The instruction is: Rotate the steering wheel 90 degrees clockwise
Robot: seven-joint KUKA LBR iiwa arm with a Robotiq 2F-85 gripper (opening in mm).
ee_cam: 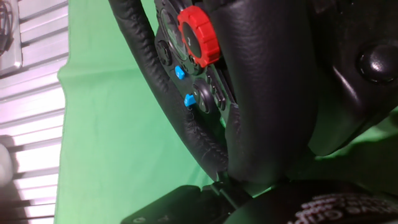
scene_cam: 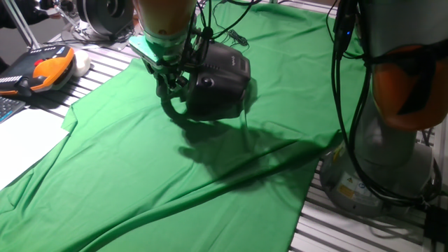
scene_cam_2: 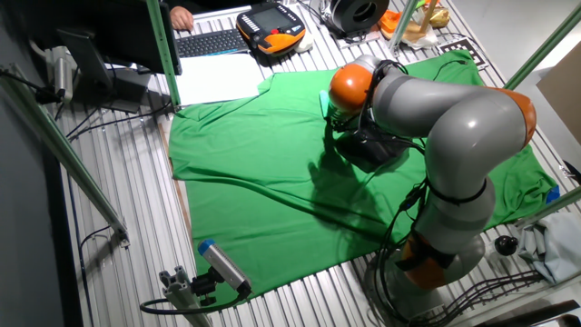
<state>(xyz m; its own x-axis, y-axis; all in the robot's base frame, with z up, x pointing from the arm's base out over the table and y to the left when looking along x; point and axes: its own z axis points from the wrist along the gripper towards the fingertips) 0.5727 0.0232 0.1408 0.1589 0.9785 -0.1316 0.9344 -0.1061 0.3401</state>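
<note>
Steering wheel (ee_cam: 186, 118) rim grained matt leather; green cloth (scene_cam: 161, 175) smooth, creased

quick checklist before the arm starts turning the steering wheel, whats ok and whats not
1. Gripper at the steering wheel: ok, it sits at the rim in one fixed view.
2. Fingers closed on the rim: ok, the wheel hangs from the gripper.
3. Rim close to the hand: ok, the hand view is filled by the leather rim and the red dial.
4. Base resting on the green cloth: not ok, it is held up above it.
5. Cloth flat under the base: cannot tell, folds run across it nearby.
6. Cables apart from the wheel: not ok, some run along the wrist right beside the wheel's base.
</note>
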